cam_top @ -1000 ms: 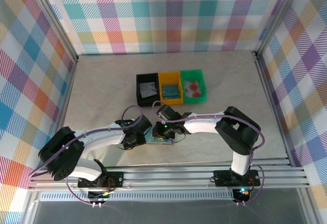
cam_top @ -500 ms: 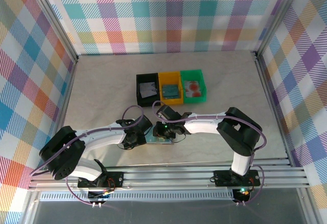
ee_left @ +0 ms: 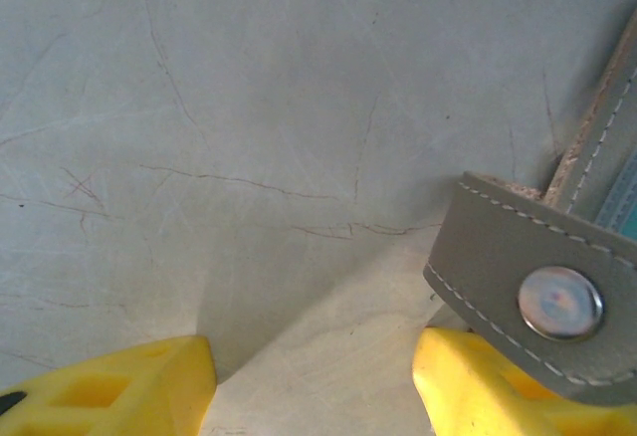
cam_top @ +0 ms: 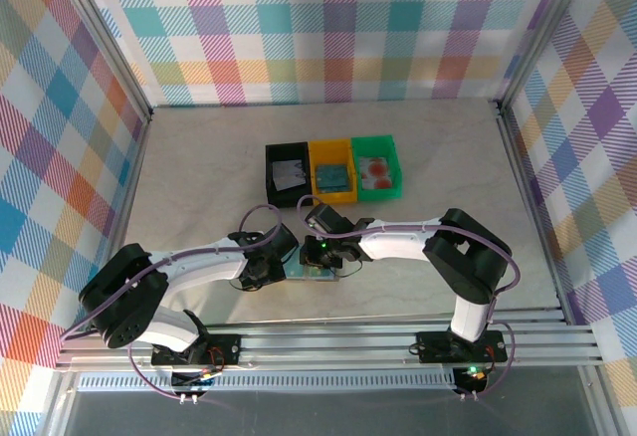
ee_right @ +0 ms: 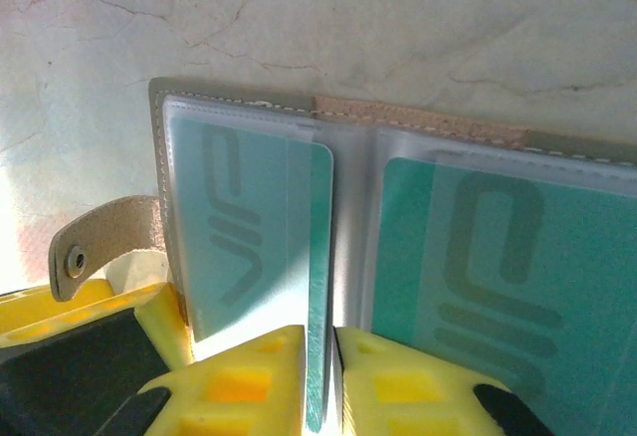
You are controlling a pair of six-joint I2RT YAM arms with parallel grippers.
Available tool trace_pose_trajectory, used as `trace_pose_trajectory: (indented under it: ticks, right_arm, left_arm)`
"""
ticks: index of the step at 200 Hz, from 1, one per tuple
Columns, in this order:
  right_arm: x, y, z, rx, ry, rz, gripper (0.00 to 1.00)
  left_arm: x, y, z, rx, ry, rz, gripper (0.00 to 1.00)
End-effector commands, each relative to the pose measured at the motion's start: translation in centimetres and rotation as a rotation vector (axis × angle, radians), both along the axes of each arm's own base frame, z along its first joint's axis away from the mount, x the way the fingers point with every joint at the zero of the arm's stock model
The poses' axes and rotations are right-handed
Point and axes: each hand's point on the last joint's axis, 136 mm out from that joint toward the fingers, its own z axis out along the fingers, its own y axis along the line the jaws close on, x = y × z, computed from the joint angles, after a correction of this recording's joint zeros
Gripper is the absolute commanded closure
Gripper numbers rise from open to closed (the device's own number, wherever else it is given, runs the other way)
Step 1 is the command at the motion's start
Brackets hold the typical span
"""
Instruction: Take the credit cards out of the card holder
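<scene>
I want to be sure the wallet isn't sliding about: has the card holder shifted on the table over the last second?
No. The card holder lies at the same spot below the yellow tray in all three overhead pictures.

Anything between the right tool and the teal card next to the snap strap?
Nothing visible. The right tool has a finger on each side of the teal card at its exposed edge, just outside the card holder pocket.

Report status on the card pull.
Right tool closing on teal card edge, card mostly inside card holder. Left tool open at the strap. Nothing blocking.
</scene>
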Motion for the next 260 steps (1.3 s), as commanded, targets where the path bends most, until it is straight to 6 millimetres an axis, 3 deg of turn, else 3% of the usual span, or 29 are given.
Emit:
trace_pose_trajectory:
  ticks: [1,144,260]
  right_arm:
    - [-0.1,0.6,1.1,0.042,-0.022,0.030,0.85]
    - [0.4,0.7,-1.4,0.005,-0.008,0.043,0.80]
    - [-0.2,2.7,0.6,0.208,-0.067,0.129,0.89]
  left_arm:
    - [-2.5,-5.2,-6.4,-0.241,0.143,-0.053,0.42]
    - [-2.7,-5.3,-6.9,-0.241,0.155,-0.069,0.42]
    - [-2.9,-5.9,-8.4,-0.258,0.188,-0.082,0.42]
